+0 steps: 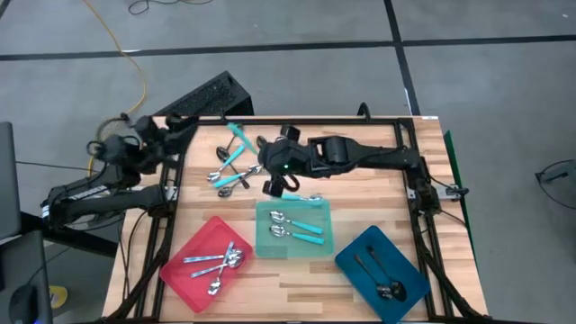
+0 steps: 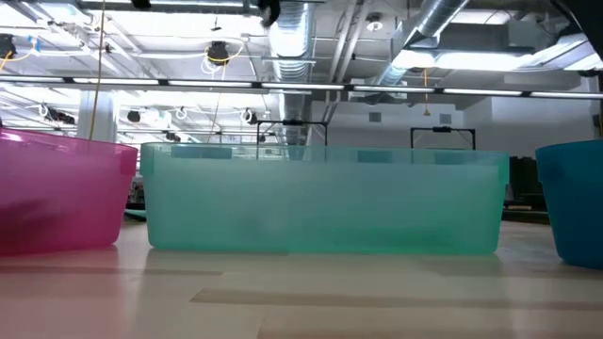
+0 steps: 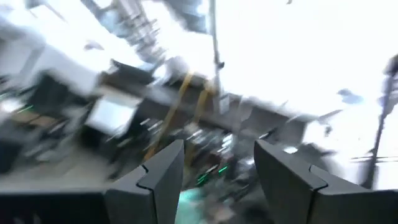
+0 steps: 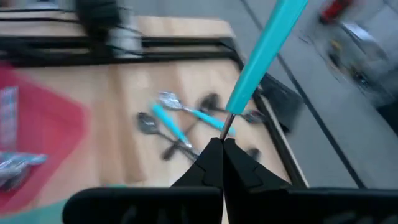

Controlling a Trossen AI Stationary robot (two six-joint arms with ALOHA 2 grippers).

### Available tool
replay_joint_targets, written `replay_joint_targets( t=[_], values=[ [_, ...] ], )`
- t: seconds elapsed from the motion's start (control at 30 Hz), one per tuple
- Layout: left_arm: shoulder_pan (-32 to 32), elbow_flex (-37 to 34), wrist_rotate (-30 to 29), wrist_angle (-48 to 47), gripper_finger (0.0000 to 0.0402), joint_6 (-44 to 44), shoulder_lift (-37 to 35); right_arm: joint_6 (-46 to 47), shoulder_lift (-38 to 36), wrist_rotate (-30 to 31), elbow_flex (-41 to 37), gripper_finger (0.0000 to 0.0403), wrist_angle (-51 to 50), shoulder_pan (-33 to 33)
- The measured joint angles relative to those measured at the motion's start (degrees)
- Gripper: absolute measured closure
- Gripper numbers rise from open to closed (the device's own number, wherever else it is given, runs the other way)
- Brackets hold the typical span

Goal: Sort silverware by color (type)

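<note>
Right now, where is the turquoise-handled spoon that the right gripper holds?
The turquoise-handled spoon is pinched in the right gripper, raised above the table's middle in the high view, at the back right of the loose spoon pile.

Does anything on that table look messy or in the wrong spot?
Nothing looks misplaced. The red tray holds silver spoons, the teal tray turquoise-handled ones, the blue tray dark ones. An unsorted pile of spoons remains, and the right gripper pinches a turquoise-handled spoon.

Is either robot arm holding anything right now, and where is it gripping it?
Yes. The right gripper holds a turquoise-handled spoon, jaws shut where handle meets metal. The left gripper, off the table's left edge, holds nothing.
</note>
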Motion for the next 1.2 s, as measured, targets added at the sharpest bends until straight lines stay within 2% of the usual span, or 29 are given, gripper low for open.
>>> replay_joint_targets(
  t=[0.1, 0.2, 0.27, 0.37, 0.43, 0.5, 0.57, 0.6, 0.73, 0.77, 0.8, 0.9, 0.97, 1.03, 1.13, 1.2],
  values=[
    [-0.65, 0.01, 3.47, 2.22, 0.0221, 2.46, -0.57, 8.35, 0.4, 5.27, -0.16, 0.0385, -6.95, -1.39],
    [-1.06, 0.01, 2.19, -2.49, 0.0221, 8.38, -1.01, 9.3, 0.24, 5.72, -0.06, 0.0385, -7.03, -3.17],
    [-1.3, 0.01, -3.29, -6.55, 0.0221, 9.82, -0.74, 8.86, -0.94, 2.12, -0.1, 0.0385, -4.8, -4.12],
    [-1.31, 0.01, -15.92, -12.49, 0.0221, 10.11, 0.1, 3.84, -2.66, -4.48, 0.08, 0.0385, 1.75, -3.5],
    [-1.27, 0.01, -24.78, -15.52, 0.0221, 10.81, 0.52, -0.44, -3.97, -6.03, -0.02, 0.0385, 3.21, -1.94],
    [-1.2, 0.01, -29.41, -15.61, 0.0221, 11.38, 1.18, -3.4, -3.99, -5.67, 0.11, 0.0385, 5.51, -0.15],
    [-1.19, 0.01, -28.6, -13.57, 0.0221, 9.28, 1.2, -3.59, -3.85, -3.96, -0.1, 0.0385, 4.26, 1.32],
    [-1.2, -0.01, -24.98, -11.06, 0.0221, 8.22, 1.19, -3.1, -3.44, -2.18, -0.13, 0.0385, 4.06, 1.95],
    [-1.34, 0.01, -2.67, 0.41, 0.0221, 7.17, 1.01, -0.52, -2.65, 8.46, -0.13, 0.0385, 2.49, 3.5],
    [-1.46, 0.01, 1.49, 2.84, 0.0221, 6.22, 1.09, 0.4, -2.63, 10.76, -0.13, 0.0385, 2.17, 3.77],
    [-1.46, 0.06, 3.28, 4.28, 0.0221, 4.83, 1.16, 1.36, -2.62, 12.26, -0.15, 0.0385, 2.03, 3.9],
    [-1.46, 0.14, -0.47, 1.62, 0.0221, 2.26, 0.76, 2.8, -2.64, 12.68, -0.15, 0.0385, 3.93, 3.18],
    [-1.42, 0.14, -4.57, -2.78, 0.0221, 6.49, 0.6, 0.75, -2.83, 12.03, -0.13, 0.0385, 6.92, 2.68],
    [-1.48, 0.1, -10.76, -6.14, 0.0221, 11.52, 0.91, -4.67, -3.51, 8.56, -0.13, 0.0385, 12.12, 2.48],
    [-1.44, 0.05, -21.26, -3.52, 0.0221, 10.22, 3.01, -7.53, -5.1, 1.88, 0.06, 0.0385, 18.62, 3.39],
    [-1.4, 0.0, -23.5, 0.44, 0.0221, 8.5, 3.7, -5.85, -5.39, 0.1, 0.15, 0.0385, 19.56, 4.31]
  ],
)
